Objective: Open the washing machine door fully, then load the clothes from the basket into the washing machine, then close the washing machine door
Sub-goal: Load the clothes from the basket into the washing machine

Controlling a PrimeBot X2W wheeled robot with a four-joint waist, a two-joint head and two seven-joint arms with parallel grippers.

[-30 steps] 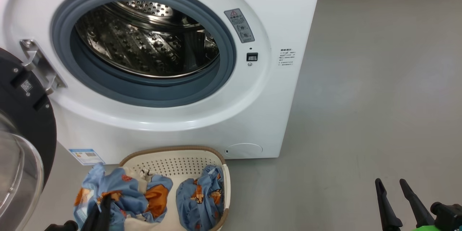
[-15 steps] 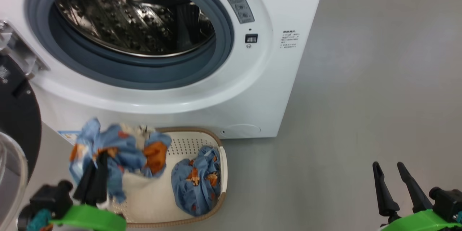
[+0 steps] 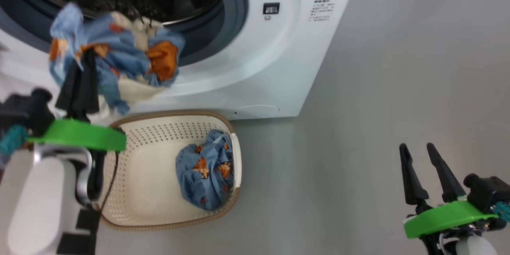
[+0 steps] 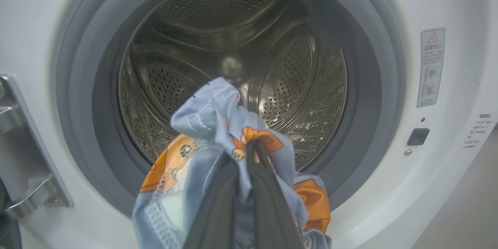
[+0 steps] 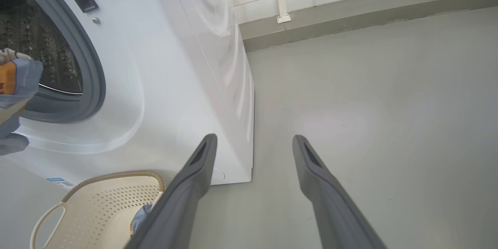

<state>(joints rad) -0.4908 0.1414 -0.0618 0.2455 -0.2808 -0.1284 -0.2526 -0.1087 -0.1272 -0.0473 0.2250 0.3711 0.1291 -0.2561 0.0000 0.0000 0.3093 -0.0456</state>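
Clothes (image 3: 119,48) clamped in left fingers (image 3: 77,83) before washing machine (image 3: 279,67) opening, above basket (image 3: 143,175); right fingers (image 3: 410,179) spread.

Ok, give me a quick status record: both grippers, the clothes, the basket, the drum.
left gripper: shut on bundle of clothes, held up in front of the drum opening
right gripper: open, empty, over the floor to the right of the washing machine
basket: on the floor in front of the machine, one blue piece lying inside
drum: opening uncovered; no clothes seen inside in the left wrist view
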